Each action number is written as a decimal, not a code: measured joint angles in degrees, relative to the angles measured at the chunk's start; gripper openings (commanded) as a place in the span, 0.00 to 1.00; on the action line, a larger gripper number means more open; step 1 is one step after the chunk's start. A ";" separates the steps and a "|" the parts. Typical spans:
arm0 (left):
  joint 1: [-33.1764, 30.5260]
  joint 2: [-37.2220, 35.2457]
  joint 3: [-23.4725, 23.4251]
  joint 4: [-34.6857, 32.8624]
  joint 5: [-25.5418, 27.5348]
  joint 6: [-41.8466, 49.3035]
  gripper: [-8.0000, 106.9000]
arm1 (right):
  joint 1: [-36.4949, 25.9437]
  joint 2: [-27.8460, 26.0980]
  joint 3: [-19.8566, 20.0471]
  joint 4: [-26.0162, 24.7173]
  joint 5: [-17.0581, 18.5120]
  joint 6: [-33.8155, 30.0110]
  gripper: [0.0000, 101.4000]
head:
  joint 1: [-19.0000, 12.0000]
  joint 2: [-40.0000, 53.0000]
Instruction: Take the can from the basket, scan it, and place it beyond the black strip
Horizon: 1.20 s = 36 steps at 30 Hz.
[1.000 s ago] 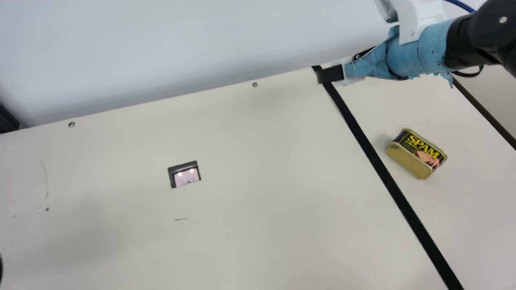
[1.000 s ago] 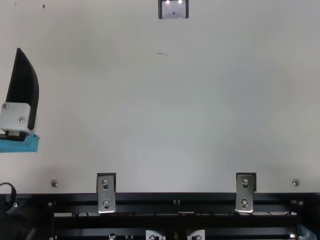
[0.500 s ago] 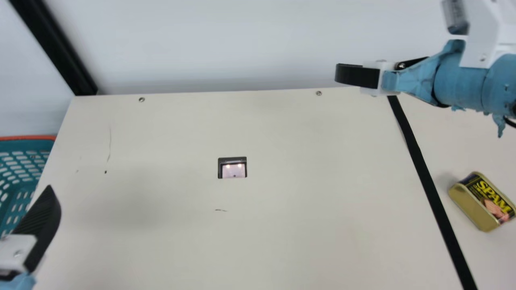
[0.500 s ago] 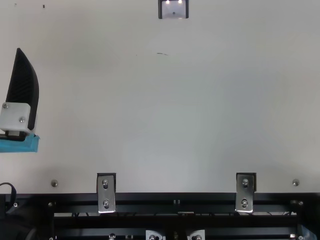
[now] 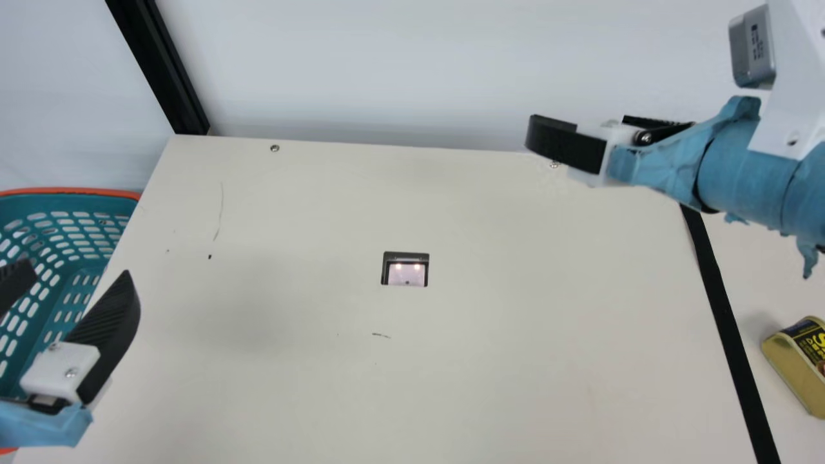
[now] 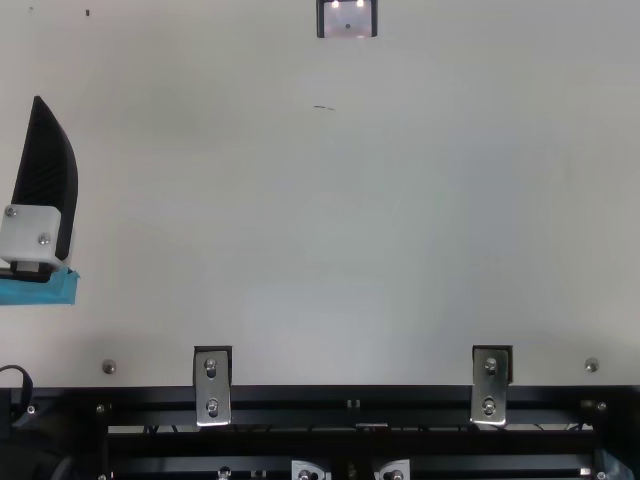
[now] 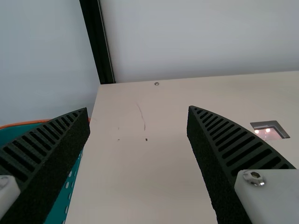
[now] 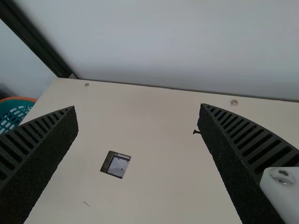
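My left gripper [image 5: 76, 275] is open beside the teal basket [image 5: 71, 192], one finger above its inside and the other over the table. In the left wrist view the gripper [image 7: 138, 111] holds nothing between its spread fingers. My right gripper [image 5: 567, 143] hangs near the table's far edge, left of the black strip [image 5: 717, 296]; the right wrist view has this gripper [image 8: 137, 110] open, with nothing held. A gold-sided can [image 5: 796, 368] with a dark label rests right of the strip, cut by the main view's edge. The scanner window [image 5: 405, 269] glows in the table.
A pale wall [image 5: 387, 71] rises behind the table, with a black post [image 5: 169, 77] at the far left corner. Two metal brackets [image 6: 212, 386] [image 6: 491, 384] stand along the near edge rail.
The camera on the neck has turned left, bringing the basket and my left gripper into the main view. My right arm has moved left along the far edge. My left arm has kept still.
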 measured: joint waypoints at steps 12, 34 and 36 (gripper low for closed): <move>0.00 0.00 0.00 0.00 0.00 0.00 0.85 | 0.06 -0.05 0.00 0.05 -0.45 0.00 1.00 | -0.29 0.29; 0.00 0.00 0.00 0.00 0.00 0.00 0.85 | 1.39 -17.44 15.62 6.15 -10.88 -9.59 1.00 | -0.29 0.29; 0.00 0.00 0.00 0.00 0.00 0.00 0.85 | 2.13 -19.74 17.90 5.39 -13.08 -12.41 1.00 | -0.29 0.29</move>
